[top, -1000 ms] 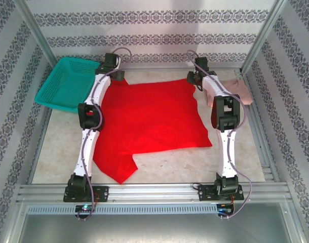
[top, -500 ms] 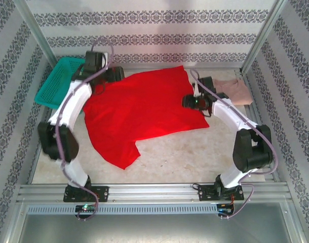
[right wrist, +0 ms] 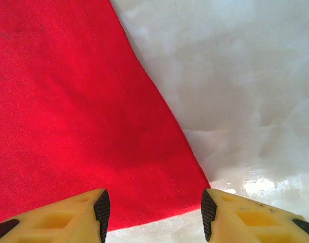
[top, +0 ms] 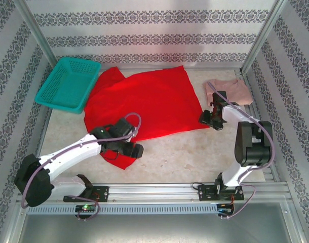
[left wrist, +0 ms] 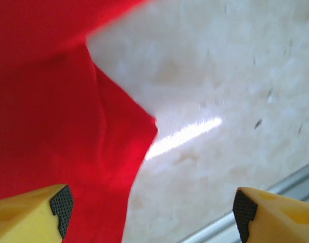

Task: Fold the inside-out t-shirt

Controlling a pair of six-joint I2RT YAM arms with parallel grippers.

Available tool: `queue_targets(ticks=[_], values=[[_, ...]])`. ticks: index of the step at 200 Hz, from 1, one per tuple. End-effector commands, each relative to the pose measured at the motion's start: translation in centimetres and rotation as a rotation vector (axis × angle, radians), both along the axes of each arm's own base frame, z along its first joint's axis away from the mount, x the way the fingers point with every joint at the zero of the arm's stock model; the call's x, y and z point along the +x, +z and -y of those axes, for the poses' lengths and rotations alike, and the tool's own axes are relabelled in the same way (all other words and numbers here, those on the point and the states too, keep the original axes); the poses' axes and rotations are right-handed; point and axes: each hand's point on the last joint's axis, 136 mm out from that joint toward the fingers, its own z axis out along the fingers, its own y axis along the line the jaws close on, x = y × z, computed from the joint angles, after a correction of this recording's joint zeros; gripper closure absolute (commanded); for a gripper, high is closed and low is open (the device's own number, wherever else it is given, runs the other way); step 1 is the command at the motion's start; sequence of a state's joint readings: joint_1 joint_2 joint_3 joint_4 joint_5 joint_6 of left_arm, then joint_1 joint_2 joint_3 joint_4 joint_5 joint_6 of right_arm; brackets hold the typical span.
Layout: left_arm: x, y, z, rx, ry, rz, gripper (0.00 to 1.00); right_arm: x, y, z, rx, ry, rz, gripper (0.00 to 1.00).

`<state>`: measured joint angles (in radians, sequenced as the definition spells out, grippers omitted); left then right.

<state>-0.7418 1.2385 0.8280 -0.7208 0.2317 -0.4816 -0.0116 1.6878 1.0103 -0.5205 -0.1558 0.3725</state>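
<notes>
Both arms have swung back from the far side since a second ago. The left arm [top: 68, 152] now reaches low across the near tabletop [top: 185, 152], and the right arm [top: 245, 136] is folded back toward its base. The inside-out t-shirt [top: 149, 101] has slid farther away and lies spread flat. The left fingers [left wrist: 28, 212] stand wide apart and empty over its near corner, with red cloth under one finger and bare tabletop under the other. The right fingers [right wrist: 68, 217] are also apart, gripping nothing, and the shirt's near right corner lies below and between them. A teal basket [top: 61, 105] sits well beyond the left fingers. A pale pink shirt [top: 230, 91] lies just beyond the right ones.
</notes>
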Motion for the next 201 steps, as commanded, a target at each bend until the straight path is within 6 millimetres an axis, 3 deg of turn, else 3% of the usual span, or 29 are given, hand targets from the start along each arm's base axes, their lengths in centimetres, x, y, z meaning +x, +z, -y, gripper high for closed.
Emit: queue_targets(ticks=[1, 15, 28, 50, 64, 79, 109, 124, 161, 201], values=[[-3.7, -2.4, -2.7, 0.150, 0.007, -0.112, 0.17, 0.3, -0.6, 0.3, 0.018, -0.026, -0.023, 0.48], [-4.6, -3.2, -4.1, 0.212, 0.033, -0.128, 0.17, 0.3, -1.0, 0.3, 0.023, -0.029, -0.024, 0.50], [-5.0, -3.6, -3.7, 0.225, -0.001, -0.117, 0.17, 0.5, -1.3, 0.2, 0.034, -0.038, -0.020, 0.51], [-3.7, -4.6, -4.0, 0.314, -0.024, -0.084, 0.22, 0.9, -1.9, 0.2, 0.034, -0.039, -0.036, 0.56], [-3.0, -5.4, -4.1, 0.356, -0.042, -0.066, 0.33, 1.2, -2.0, 0.6, 0.015, -0.034, -0.040, 0.62], [-2.5, -5.5, -4.3, 0.381, -0.034, -0.056, 0.50, 1.5, -1.7, 1.3, 0.004, -0.050, -0.027, 0.75], [-2.4, -4.1, -4.5, 0.368, -0.005, -0.037, 0.75, 2.4, -0.8, 1.7, 0.012, -0.061, 0.004, 0.94], [-2.5, -2.7, -4.6, 0.354, 0.009, -0.025, 0.84, 2.7, 0.0, 1.9, 0.004, -0.057, 0.012, 0.97], [-3.9, -0.1, -4.7, 0.306, 0.017, -0.069, 0.87, 2.1, 1.9, 3.4, -0.093, -0.048, 0.024, 0.96], [-6.4, -1.5, -2.9, 0.193, -0.023, -0.204, 0.82, 1.6, 2.2, 5.0, -0.195, -0.036, -0.003, 0.90]])
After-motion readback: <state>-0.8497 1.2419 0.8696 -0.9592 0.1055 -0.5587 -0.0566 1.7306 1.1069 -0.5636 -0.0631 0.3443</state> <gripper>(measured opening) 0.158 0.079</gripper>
